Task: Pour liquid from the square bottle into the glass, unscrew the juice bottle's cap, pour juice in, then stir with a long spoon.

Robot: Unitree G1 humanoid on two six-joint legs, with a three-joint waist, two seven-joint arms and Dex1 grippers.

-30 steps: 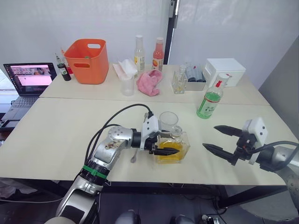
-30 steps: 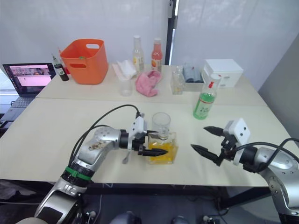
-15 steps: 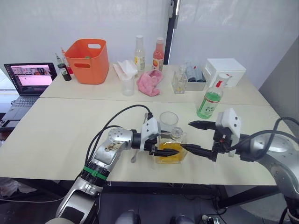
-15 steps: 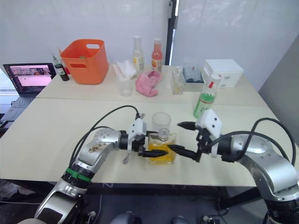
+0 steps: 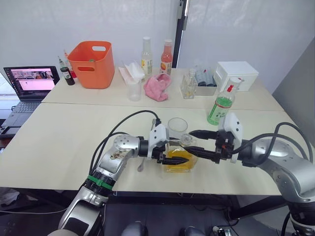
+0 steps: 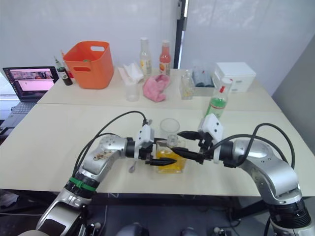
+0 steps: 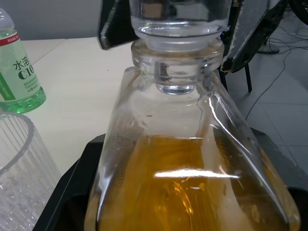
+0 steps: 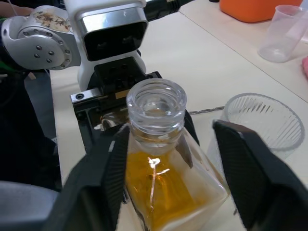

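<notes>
Square bottle (image 5: 181,158), part full of orange-yellow liquid and topped by a clear glass stopper (image 8: 156,106), stands upright at the lower centre of the head view, near the front edge of the cream table (image 5: 59,142). Across the far side of the table, in the upper part of the frame, sit an orange bin (image 5: 91,64) at upper left, a white box (image 5: 237,74) at upper right, and a pink cloth (image 5: 157,86) between them, beside two tall slim drink bottles (image 5: 146,55). A laptop (image 5: 28,86) shows at the left edge.

From the left, the left gripper (image 5: 173,153) is clamped on the bottle's body, one black finger (image 5: 174,161) across its front face; the far finger is hidden behind the glass. From the right, the right gripper (image 5: 196,143) is closing its fingers on either side of the bottle's neck, and in the right wrist view neither finger (image 8: 98,180) seems to touch the stopper, though the angle leaves this uncertain.

Right of centre stands the juice bottle (image 5: 220,108), upright with green juice (image 5: 217,113) inside and its cap (image 5: 236,81) still on. Just behind the square bottle stands the glass (image 5: 177,128), a ribbed tumbler. The long spoon (image 5: 142,160) lies flat on the table, mostly hidden behind the left wrist.
</notes>
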